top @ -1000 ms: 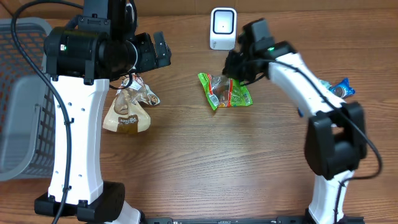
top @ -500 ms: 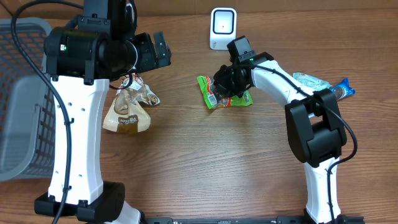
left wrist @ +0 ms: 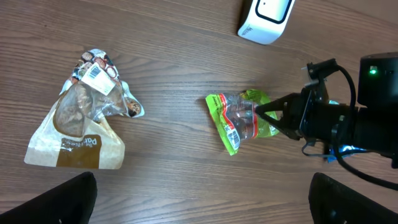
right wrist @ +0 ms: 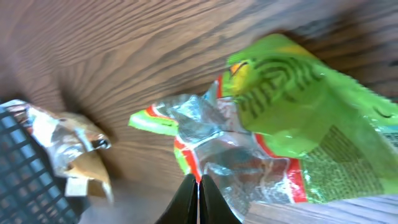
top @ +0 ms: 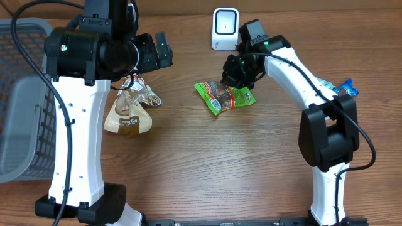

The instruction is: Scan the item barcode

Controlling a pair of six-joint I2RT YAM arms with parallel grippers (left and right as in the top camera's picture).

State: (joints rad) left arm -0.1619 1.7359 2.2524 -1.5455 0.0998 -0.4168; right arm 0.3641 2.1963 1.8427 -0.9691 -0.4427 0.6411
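The right hand (top: 227, 80) is shut on nothing, just over the snack bag (top: 220, 97). The bag is appearing light, crinkly and slippery, probably holding best at a sealed edge.

I see white lettering on tan bag (left wrist: 74, 127), barcode sticker (left wrist: 94, 73) on its top, print on green packet (left wrist: 244, 118). All too small to read.

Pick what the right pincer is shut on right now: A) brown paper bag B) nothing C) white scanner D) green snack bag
B: in the left wrist view the right pincer is shut on nothing over the green snack bag, while the brown bag and the white scanner lie apart from it.
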